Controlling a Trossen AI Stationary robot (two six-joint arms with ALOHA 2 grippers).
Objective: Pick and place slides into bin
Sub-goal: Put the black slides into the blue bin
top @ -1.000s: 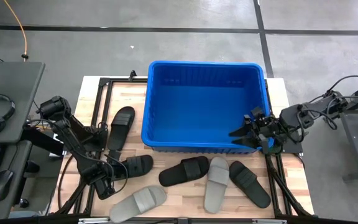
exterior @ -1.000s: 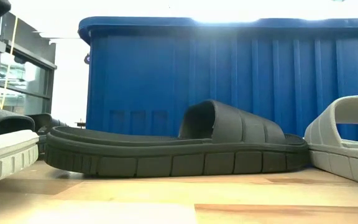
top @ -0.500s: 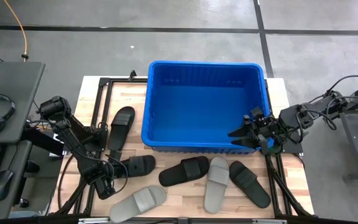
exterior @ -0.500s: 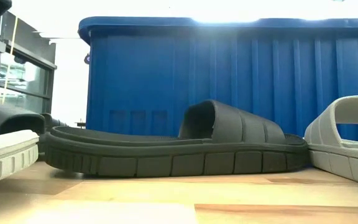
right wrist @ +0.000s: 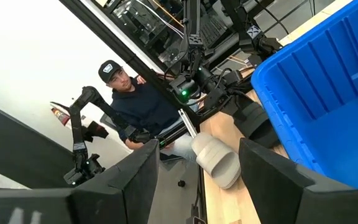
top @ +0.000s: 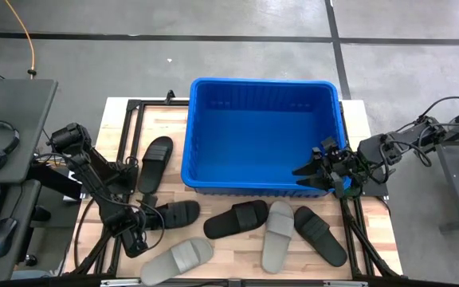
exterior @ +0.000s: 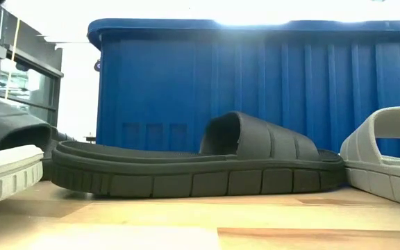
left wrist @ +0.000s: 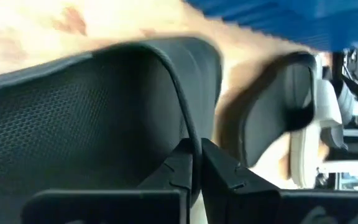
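- Bin (top: 263, 135) is sitting empty at the desk's (top: 213, 247) twelve o'clock side, so no slide is placed yet.
- Six slides are lying on the desk from nine to five o'clock of the bin.
- Left gripper (top: 139, 232) is pinching the edge of a black slide (top: 174, 213) at seven o'clock, jaws shut on it.
- Right gripper (top: 313, 174) is hovering open-jawed and empty over the bin's four o'clock corner.

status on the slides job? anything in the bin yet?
Done: nothing, the bin is empty. In hand: left end effector shut on the edge of a black slide. Left: all six slides on the table. Right end effector waits open over the bin's corner.
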